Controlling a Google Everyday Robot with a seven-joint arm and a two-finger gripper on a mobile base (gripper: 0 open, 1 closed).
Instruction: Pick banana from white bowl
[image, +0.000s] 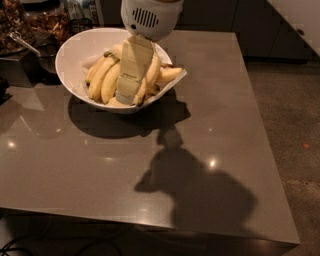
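In the camera view, a large glossy white bowl (75, 50) with an uneven, pointed rim is seen at the upper left of a smooth grey-brown surface (215, 105). It is filled with a bunch of yellow bananas. The long, thick, curved yellow banana (99, 76) with a dark stem end lies in the left part of the bowl. The cream-coloured gripper (126, 98), hung from a white round wrist at the top centre of the frame, is held above the bowl over the fruit, just right of that banana. Whether the jaws are apart or together cannot be told.
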